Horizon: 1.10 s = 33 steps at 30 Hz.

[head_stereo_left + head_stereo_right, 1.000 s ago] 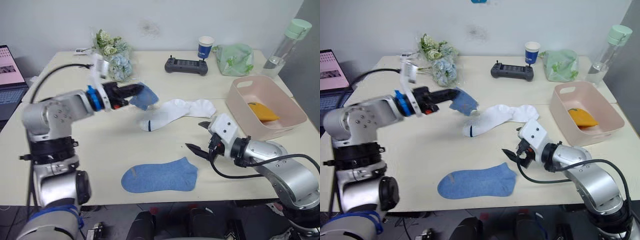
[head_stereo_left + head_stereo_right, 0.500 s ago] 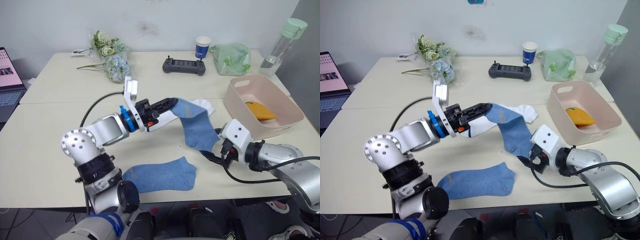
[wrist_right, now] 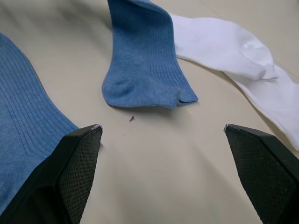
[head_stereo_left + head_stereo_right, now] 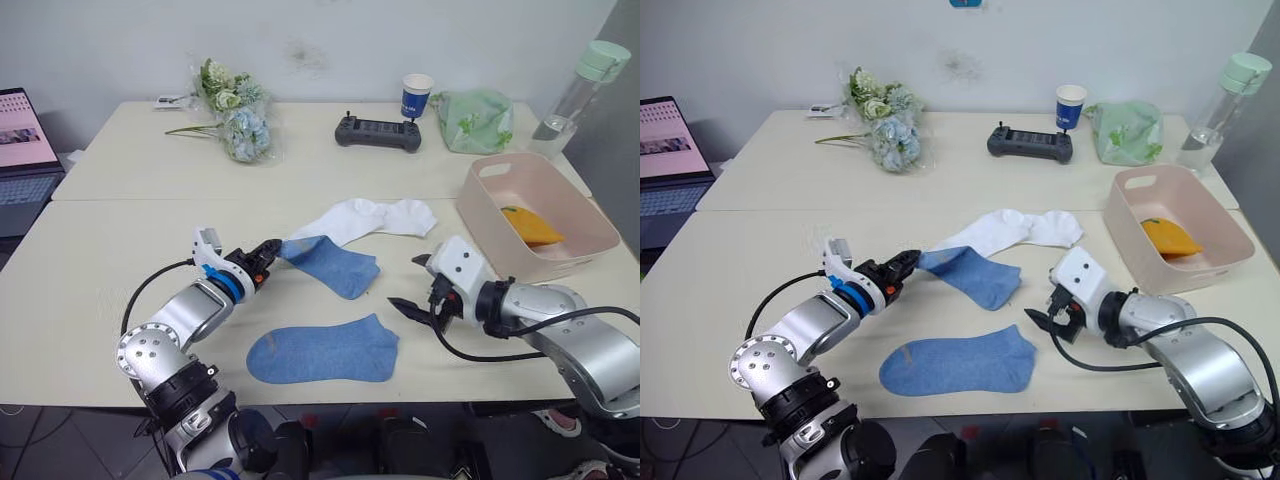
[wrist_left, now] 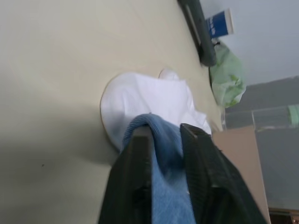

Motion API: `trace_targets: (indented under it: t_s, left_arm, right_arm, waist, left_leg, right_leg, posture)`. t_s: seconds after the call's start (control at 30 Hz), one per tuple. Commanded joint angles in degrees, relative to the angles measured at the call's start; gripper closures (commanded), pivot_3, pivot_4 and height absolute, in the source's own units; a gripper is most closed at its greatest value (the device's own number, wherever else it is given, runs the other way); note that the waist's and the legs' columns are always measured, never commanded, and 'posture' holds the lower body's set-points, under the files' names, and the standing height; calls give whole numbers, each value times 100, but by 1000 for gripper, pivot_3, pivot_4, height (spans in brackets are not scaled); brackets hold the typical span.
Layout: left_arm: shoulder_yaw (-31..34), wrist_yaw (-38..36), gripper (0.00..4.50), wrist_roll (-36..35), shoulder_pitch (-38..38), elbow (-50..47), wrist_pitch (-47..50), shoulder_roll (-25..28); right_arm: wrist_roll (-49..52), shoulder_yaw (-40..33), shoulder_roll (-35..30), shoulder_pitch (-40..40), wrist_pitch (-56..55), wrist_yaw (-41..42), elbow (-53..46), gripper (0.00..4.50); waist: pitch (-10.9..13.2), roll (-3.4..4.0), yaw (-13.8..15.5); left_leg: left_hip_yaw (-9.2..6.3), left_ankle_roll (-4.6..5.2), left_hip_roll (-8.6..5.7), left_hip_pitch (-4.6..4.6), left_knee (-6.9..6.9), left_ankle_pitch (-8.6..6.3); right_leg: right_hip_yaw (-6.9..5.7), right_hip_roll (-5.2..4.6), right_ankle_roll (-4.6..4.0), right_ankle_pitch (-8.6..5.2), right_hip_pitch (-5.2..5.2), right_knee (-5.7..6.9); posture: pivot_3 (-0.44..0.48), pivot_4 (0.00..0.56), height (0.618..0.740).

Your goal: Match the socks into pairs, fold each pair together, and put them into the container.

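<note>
On the table (image 4: 120,190): four socks' worth of sorting is lying spread between two robot arms
Left gripper (image 4: 272,250): its fingers are pinching the toe of a light blue sock (image 4: 335,265), the black fingers (image 5: 135,186) pressing the fabric from both sides in the wrist view
Held sock: its toe is lifting at the gripper while the cuff end is lying on the tabletop, the toe overlapping the near edge of the white socks (image 4: 370,217)
Right gripper (image 4: 415,283): its jaws are standing wide apart with nothing between them, hovering just above the table, near the held sock's cuff
Second blue sock (image 4: 322,351): lying flat near the front edge, just beside the right gripper
White socks: resting together mid-table, behind the held sock
Container (image 4: 590,240): the pink tub is sitting at the right side, with a mustard-orange sock (image 4: 530,223) lying inside it
Background: flowers (image 4: 235,105), a black controller (image 4: 379,132), a paper cup (image 4: 415,96) and a pale green bag (image 4: 474,120) are lining the far side
</note>
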Motion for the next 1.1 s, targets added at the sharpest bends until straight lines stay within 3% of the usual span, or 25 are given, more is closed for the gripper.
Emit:
trace_targets:
  t_s: [0.03, 0.17, 0.27, 0.33, 0.43, 0.63, 0.87, 1.1]
  left_arm:
    - [99, 173, 2381, -530, 155, -245, -324, 351]
    - [-211, -268, 1035, -777, 477, -283, -409, 1145]
    - [-1415, -1941, 69, 152, 951, -629, -771, 2555]
    - [-2367, -3101, 26, 1019, 1191, -677, -1534, 3417]
    - [-3093, -4063, 26, 1772, 1032, -60, -2380, 3906]
    - [-4057, -5291, 26, 3063, 62, 1981, -3653, 4066]
    - [-4408, -6159, 26, 3918, -1322, 4374, -4577, 3790]
    - [-4728, -7034, 26, 4691, -2225, 6236, -5264, 3528]
  right_arm:
    - [-47, 49, 114, -116, -135, -65, -79, 0]
    - [-96, 133, 244, -144, -138, -80, -72, 0]
    - [-121, 173, 319, -164, -144, -94, -51, 0]
    - [-151, 217, 372, -198, -167, -110, -9, 0]
    - [-210, 287, 459, -257, -217, -151, 63, 0]
    - [-510, 414, 778, -347, -323, -478, 329, 0]
    - [-532, 210, 1676, -277, -95, -1150, 705, 0]
    - [-612, 189, 2726, -299, -23, -1789, 1503, 0]
  waist:
    - [0, 0, -22]
    - [0, 0, -36]
    - [2, -6, -34]
    - [1, 0, -33]
    - [-6, 19, -2]
    - [-5, 17, -31]
    - [-5, 16, -62]
    - [-5, 16, -159]
  left_leg:
    - [1, 0, 1, 2, -1, 0]
    - [0, 0, 3, 7, -3, 0]
    - [-4, -1, 2, 5, -4, 0]
    - [-2, -2, -1, 8, -11, 1]
    - [2, -3, -7, 21, -17, 1]
    - [-6, -2, -3, 27, -32, 1]
    - [-7, -1, -4, 18, -32, 1]
    - [2, -1, -5, 12, -27, 1]
  right_leg:
    - [1, 1, 0, 0, -1, 1]
    - [1, 3, 0, 0, -2, 7]
    - [-1, 3, 0, 0, -4, 9]
    - [0, 7, 0, 0, -5, 7]
    - [-1, -1, 0, 0, 18, -18]
    - [-8, 0, -1, 0, 25, -33]
    - [-12, 1, -1, 0, 9, -27]
    - [-18, 6, -1, 0, -17, 8]
  posture:
    - [0, 150, 740]
    - [0, 150, 740]
    - [0, 150, 740]
    - [0, 150, 740]
    - [0, 150, 740]
    - [0, 150, 740]
    - [0, 150, 740]
    - [0, 150, 740]
